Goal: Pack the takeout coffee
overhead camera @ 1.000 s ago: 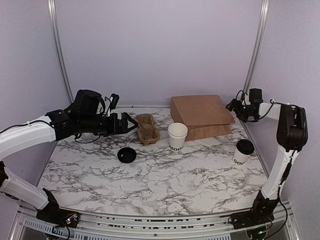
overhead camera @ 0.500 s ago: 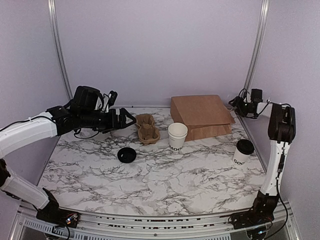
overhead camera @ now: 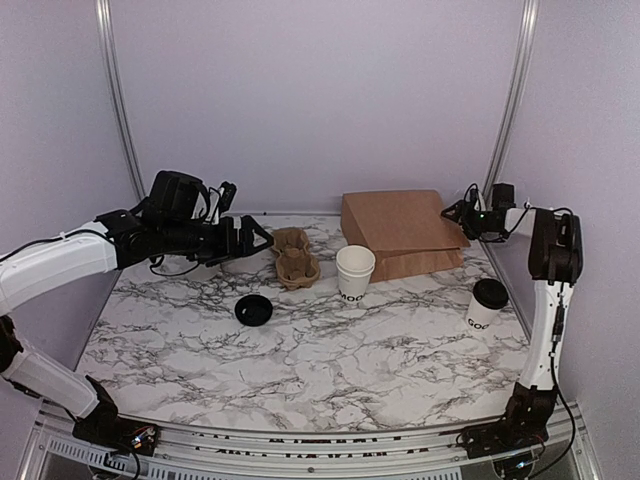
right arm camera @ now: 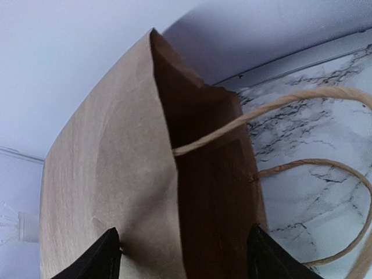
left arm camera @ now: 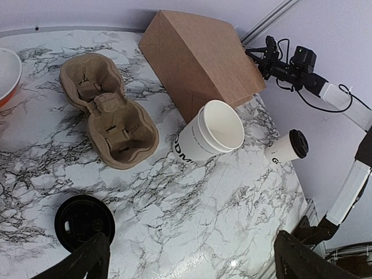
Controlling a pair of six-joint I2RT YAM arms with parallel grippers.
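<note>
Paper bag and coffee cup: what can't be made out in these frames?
Paper bag interior: right wrist view, deep shadow, contents unreadable.
Twine handles: same view, cut off by right edge.
Takeout coffee lettering: top view, too small, curves out of sight.

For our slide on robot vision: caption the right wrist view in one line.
Open right pincer faces the mouth of the brown paper bag, twine handles trailing.

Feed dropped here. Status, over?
Left hand open, near carrier. Right hand open, at bag mouth. Takeout coffee upright, lidded, untouched. Nothing blocking it.
</note>
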